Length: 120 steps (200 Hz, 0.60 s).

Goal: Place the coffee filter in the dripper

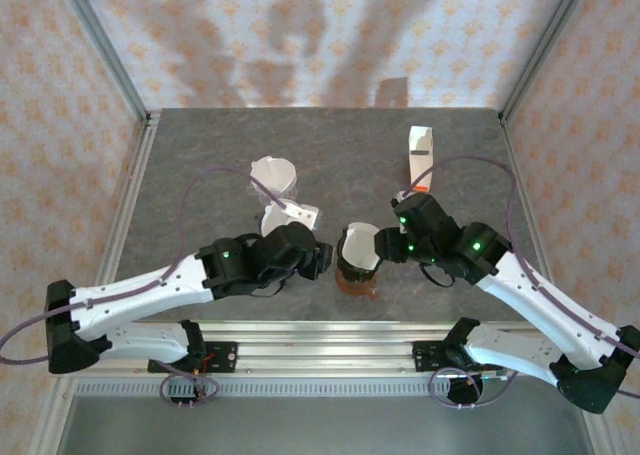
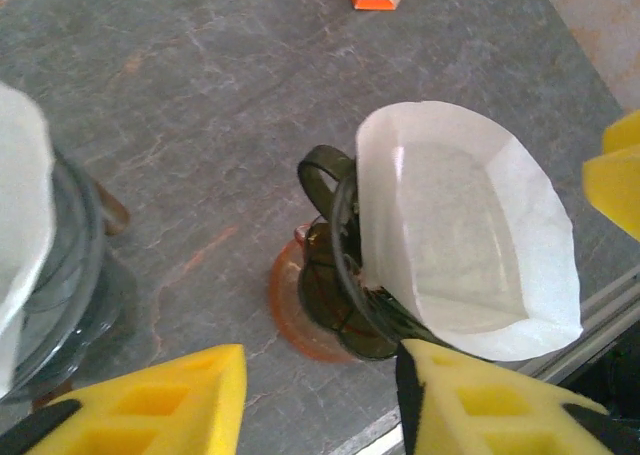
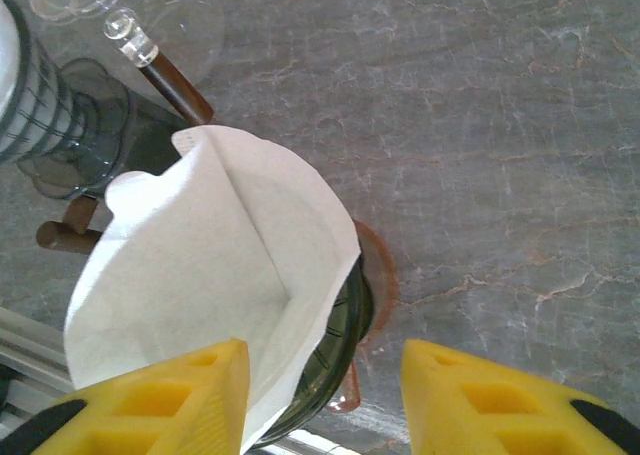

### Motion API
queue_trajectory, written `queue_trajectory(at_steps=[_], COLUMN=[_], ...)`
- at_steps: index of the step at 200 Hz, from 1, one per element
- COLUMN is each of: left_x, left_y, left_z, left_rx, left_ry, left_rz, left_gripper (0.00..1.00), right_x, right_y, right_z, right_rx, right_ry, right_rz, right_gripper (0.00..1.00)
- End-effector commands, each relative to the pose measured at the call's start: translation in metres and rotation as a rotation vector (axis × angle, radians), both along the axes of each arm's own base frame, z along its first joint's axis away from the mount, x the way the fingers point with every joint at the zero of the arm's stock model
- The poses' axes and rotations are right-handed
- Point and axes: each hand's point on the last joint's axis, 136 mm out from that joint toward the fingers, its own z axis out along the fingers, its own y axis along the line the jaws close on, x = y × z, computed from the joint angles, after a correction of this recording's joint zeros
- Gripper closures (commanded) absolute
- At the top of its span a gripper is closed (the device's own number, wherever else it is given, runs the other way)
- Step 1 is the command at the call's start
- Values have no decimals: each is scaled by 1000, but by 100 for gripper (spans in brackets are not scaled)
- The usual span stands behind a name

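**Filter askew in the dripper, a hand on either side**

The desk (image 1: pixel 200 145) is a grey, veined slab, walled on three sides by pale patterned paper (image 1: pixel 300 35) and framed by metal posts (image 1: pixel 105 50); a metal rail (image 1: pixel 320 330) runs along its near edge.

The dripper (image 1: pixel 347 265), dark green and see-through on an amber foot, stands near that rail; the coffee filter (image 1: pixel 364 247) sits in its mouth, white and opened out, tilted, with one side rising well above the rim; how deep its point reaches is hidden by the paper itself.

The left hand (image 1: pixel 322 258) is just beside the dripper on one side and the right hand (image 1: pixel 392 243) on the other; in the wrist views the left hand's yellow fingers (image 2: pixel 160 405) stand apart with nothing clamped between them, and so do the right hand's fingers (image 3: pixel 500 405); the filter's edge runs close by one finger of each, and whether it touches cannot be told.

A second dripper with a filter (image 1: pixel 272 180) stands behind the left hand, cut off at the edge of both wrist views; a brown rod with a clear knob (image 3: pixel 165 75) lies by it, hard to make out; a white carton with an orange foot (image 1: pixel 420 147) stands well apart at the far right.

The far half of the desk between these two is bare; toward the rail little room is left.
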Motion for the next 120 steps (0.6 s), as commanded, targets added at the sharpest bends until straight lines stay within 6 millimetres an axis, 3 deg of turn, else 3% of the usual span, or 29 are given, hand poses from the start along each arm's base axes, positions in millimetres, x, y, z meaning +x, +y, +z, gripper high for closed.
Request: queue_trajectory(at_steps=[1,59,120], left_x=[5,12,20], left_y=[-16,-38,-43], left_z=[9,-2,-6], left_rx=[3,-5,-21], left_ry=[-20,-3,1], left_rz=[-32,-46,-18], left_gripper=[60,58,59], right_x=[5,6,5], right_y=[-4,-3,3], right_z=[3,-6,-12], right_rx=[13,30,53], right_ry=[-29,-13,4], right_rz=[-29,-27,-11], right_gripper=[58,65,69])
